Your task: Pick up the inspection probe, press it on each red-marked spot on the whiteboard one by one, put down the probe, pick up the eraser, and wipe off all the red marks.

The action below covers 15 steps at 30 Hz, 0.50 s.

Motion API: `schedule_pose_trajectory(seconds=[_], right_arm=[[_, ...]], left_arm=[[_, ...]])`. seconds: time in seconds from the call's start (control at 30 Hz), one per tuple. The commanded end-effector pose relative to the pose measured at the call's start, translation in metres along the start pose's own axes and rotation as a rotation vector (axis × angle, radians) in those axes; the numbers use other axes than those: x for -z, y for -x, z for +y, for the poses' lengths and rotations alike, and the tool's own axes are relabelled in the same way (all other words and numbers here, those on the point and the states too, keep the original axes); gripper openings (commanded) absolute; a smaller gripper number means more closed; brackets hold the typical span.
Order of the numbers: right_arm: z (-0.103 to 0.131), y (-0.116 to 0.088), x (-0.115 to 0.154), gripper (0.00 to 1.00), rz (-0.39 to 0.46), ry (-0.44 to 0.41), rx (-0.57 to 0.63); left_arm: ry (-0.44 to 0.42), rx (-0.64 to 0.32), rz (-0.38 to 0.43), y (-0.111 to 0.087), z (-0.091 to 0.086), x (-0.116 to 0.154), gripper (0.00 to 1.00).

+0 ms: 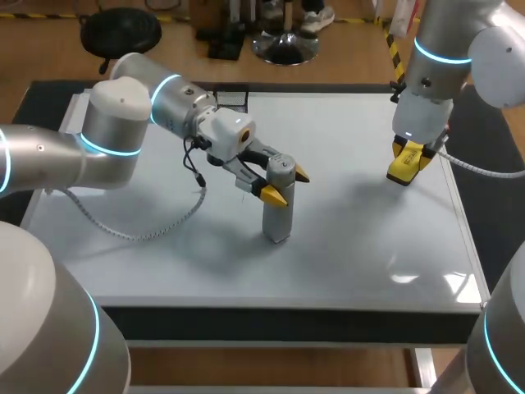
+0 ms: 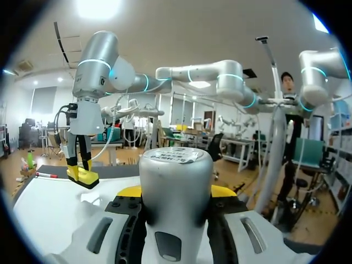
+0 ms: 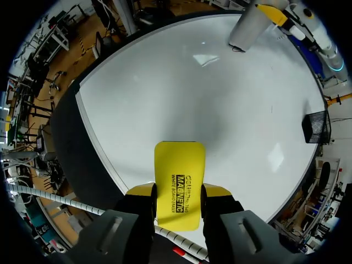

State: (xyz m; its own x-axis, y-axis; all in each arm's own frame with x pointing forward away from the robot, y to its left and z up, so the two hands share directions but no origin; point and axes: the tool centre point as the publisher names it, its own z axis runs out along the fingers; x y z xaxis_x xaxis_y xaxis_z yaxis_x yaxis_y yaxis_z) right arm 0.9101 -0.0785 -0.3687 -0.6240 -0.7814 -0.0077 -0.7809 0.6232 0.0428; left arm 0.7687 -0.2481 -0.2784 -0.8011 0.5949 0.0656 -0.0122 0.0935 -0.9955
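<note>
The inspection probe (image 1: 277, 220) is being held upright near the middle of the whiteboard (image 1: 353, 254), clamped from both sides by the left gripper (image 1: 285, 185). The eraser (image 3: 180, 176) is being gripped by the right gripper (image 3: 179, 193) just above the board's right part. No red marks are being made out. If the probe is being released while tilted, toppling is being risked, and a wide eraser sweep could strike it.

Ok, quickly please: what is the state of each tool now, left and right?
Left tool: closed, holding the grey probe.
Right tool: closed, holding the yellow eraser.
</note>
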Motion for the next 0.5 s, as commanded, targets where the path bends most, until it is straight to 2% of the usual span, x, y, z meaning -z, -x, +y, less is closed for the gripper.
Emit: schedule_pose_trajectory(seconds=[0.03, 0.37, 0.5], right_arm=[[-0.001, 0.000, 0.001, 0.00, 0.002, -0.001, 0.002], [-0.001, 0.000, 0.001, 0.00, 0.002, -0.001, 0.002], [-0.001, 0.000, 0.001, 0.00, 0.002, -0.001, 0.002]], left_arm=[[0.003, 0.002, 0.004, 0.003, 0.003, 0.000, 0.00], [0.033, -0.007, -0.003, 0.003, 0.011, 0.002, 0.00], [0.081, -0.027, 0.000, 0.002, 0.014, 0.002, 0.00]])
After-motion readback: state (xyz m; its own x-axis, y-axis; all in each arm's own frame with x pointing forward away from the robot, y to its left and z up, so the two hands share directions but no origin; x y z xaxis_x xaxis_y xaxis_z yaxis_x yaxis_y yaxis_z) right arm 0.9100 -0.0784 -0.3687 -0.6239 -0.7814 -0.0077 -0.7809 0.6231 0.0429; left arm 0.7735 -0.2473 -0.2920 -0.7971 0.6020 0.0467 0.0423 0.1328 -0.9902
